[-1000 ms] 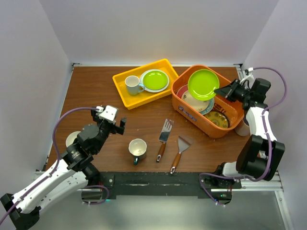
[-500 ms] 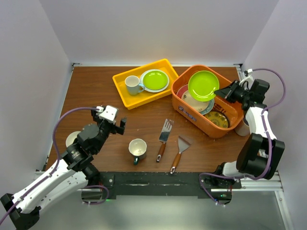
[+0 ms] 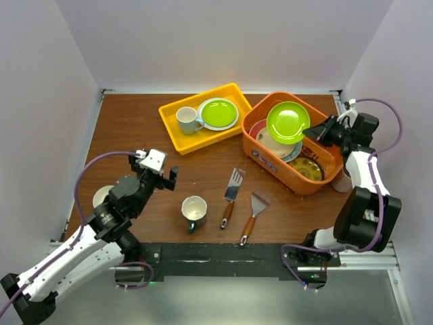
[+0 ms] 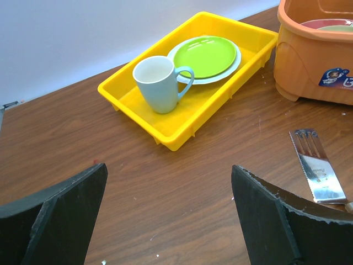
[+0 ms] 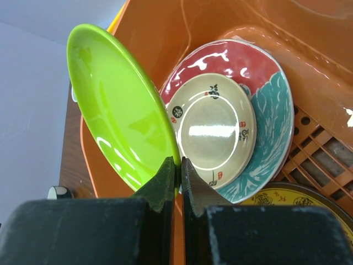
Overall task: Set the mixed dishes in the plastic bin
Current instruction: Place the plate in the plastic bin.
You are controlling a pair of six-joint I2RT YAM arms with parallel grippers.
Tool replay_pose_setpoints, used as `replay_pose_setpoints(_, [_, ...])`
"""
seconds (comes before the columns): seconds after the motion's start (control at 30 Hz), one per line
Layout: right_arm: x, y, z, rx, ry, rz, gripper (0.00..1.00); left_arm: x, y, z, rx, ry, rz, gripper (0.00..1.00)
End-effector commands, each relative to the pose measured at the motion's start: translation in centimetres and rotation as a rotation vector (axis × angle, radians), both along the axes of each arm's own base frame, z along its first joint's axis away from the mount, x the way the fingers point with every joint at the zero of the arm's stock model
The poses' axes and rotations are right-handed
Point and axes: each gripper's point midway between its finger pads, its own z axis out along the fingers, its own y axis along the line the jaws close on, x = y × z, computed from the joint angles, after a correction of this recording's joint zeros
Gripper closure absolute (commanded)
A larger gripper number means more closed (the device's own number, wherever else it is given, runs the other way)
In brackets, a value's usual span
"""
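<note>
The right tool (image 3: 308, 130) is clamped on the rim of the lime plate (image 3: 287, 122), its two fingers pressed together with only the thin edge between them. It holds the plate tilted on edge above the bin (image 3: 284, 177), at the upper right of the overhead view. In the right wrist view the plate fills the left half, its glossy face turned away from the bin's inside.

Three dishes lie in the bin. A red plate (image 5: 259, 72) with a teal side leans against the far wall. A cream plate (image 5: 212, 130) with small dark marks rests on it. A yellow plate (image 5: 287, 193) lies flat on the slotted bottom at the lower right of that view.

The left tool (image 3: 168, 175) stands wide apart and holds nothing, over bare tabletop (image 3: 135, 128) at the left centre of the overhead view. In its wrist view the two dark fingers (image 4: 60, 215) frame the tray (image 4: 165, 135) beyond them.

A white mug with a teal handle (image 3: 194, 211) stands upright on the tabletop at lower centre, well apart from the bin. A white bowl (image 3: 103, 196) sits near the left edge, partly hidden by the left arm.

The tray lies at upper centre, just beside the bin. It holds a white mug (image 4: 159, 83) and a green plate (image 4: 205, 57) on a white plate. Two spatulas (image 3: 232, 189) lie side by side between the teal-handled mug and the bin, blades pointing away from the arms.
</note>
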Motion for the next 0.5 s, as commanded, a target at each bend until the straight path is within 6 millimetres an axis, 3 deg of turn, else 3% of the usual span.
replay_pose_setpoints(0.0, [0.6,-0.5,0.5,-0.015,-0.035,-0.02,1.0,0.3,-0.1,1.0,-0.025,-0.034,-0.002,0.0])
replay_pose_setpoints(0.47, [0.9,-1.8,-0.6,-0.039,0.011,-0.099,1.0,0.2,-0.3,1.0,-0.026,-0.032,-0.008,0.0])
